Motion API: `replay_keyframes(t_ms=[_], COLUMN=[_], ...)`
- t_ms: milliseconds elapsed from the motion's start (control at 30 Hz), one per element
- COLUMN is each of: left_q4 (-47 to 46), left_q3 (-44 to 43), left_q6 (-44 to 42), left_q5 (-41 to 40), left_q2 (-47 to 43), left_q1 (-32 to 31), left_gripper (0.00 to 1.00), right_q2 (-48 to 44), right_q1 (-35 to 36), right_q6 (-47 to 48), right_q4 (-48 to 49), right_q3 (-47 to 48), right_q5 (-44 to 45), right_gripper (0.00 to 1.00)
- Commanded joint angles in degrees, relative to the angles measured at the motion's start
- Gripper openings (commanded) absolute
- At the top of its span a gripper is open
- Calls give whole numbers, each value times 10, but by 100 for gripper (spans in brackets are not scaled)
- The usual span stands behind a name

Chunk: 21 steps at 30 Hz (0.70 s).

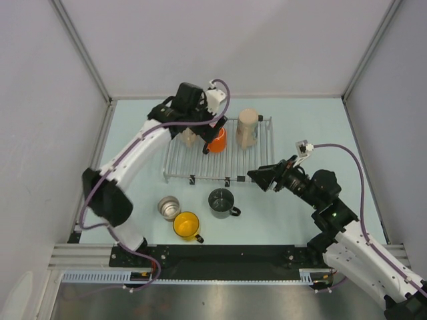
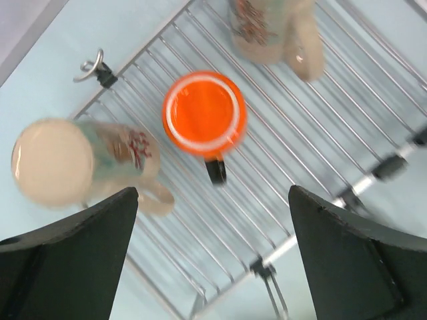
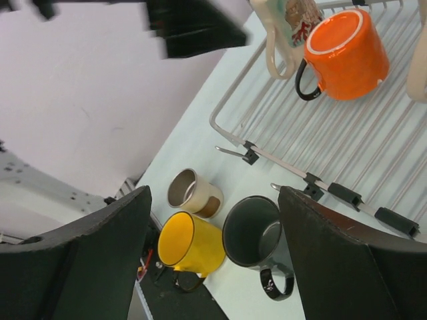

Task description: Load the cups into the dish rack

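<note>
**A:** Six cups are counted. Upturned on the one dish rack (image 1: 200,167): orange cup (image 2: 203,112), beige cup (image 2: 73,163), second beige cup (image 2: 267,30). On the table (image 1: 300,133) just in front: steel cup (image 1: 169,207), yellow cup (image 1: 186,225), dark grey cup (image 1: 221,201).

**B:** Probably hard, slick and chippable, so best pinched across the wall at the rim. Left gripper (image 2: 212,190) and right gripper (image 3: 213,190) are spread wide, nothing held.

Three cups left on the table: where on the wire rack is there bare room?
The near strip of the silver wire dish rack, from the orange-red mug to the near edge, is bare across its width. The back is crowded: a beige printed mug by the open left gripper, the orange-red mug, a second beige mug at right.
</note>
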<state>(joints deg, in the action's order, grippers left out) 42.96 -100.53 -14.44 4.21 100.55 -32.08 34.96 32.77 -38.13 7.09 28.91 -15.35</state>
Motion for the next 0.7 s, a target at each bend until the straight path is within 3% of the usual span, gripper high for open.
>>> replay_keyframes(t_ms=[0, 100, 167, 300, 500, 667], left_q4=[-6, -17, -34, -35, -41, -53], left_q3=[118, 230, 300, 366, 419, 448], left_q6=[-39, -53, -56, -61, -55, -39], left_q5=[83, 110, 101, 85, 54, 66], left_q2=[-188, -277, -357, -452, -512, -536], left_q1=[-1, -2, -2, -1, 0, 0], left_gripper=[100, 100, 100, 100, 96, 96], right_q2=[55, 148, 189, 293, 360, 414], right_q1=[11, 85, 188, 278, 329, 337], right_q6=[43, 94, 141, 166, 169, 169], right_q4=[-38, -73, -133, -175, -195, -219], right_q3=[40, 81, 132, 192, 230, 261], right_q5=[-10, -7, 93, 180, 212, 213], right_gripper=[81, 79, 79, 77, 69, 68])
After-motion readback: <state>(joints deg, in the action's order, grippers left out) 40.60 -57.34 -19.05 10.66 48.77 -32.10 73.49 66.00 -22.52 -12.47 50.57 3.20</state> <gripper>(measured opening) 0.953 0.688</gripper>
